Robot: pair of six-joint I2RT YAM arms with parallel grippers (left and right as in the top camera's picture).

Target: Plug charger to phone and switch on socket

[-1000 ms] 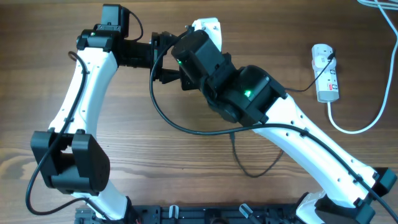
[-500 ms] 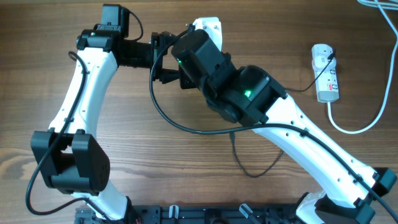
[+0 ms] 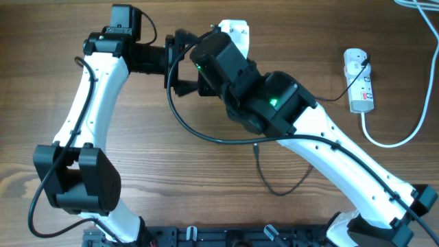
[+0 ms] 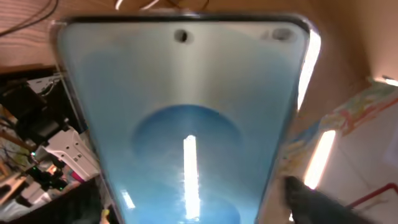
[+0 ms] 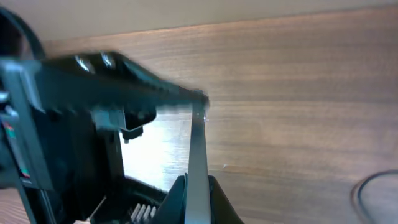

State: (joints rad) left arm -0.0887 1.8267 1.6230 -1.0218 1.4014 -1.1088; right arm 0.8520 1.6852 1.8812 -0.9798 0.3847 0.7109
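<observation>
The phone [image 4: 186, 106], with a bright cyan screen, fills the left wrist view, held up off the table. My right gripper [image 5: 198, 193] is shut on it across its thickness, seen edge-on [image 5: 198, 137]. My left gripper [image 3: 180, 62] has its jaws spread on either side of the phone's width; a dark finger shows at the screen's lower right [image 4: 317, 202]. Its grip is unclear. The socket [image 3: 359, 86] lies at the far right. The charger [image 3: 330, 98] runs from it under my right arm; its tip shows just below the arm.
The thick white cord [image 3: 405, 137] loops from the socket along the right edge. A loop of thin black cable [image 3: 278, 189] lies on the wood below my right arm. A thicker black robot cable [image 3: 199, 134] hangs between the arms.
The left gripper and the right gripper's white bracket have shifted slightly up and to the right. The right arm has barely moved.
</observation>
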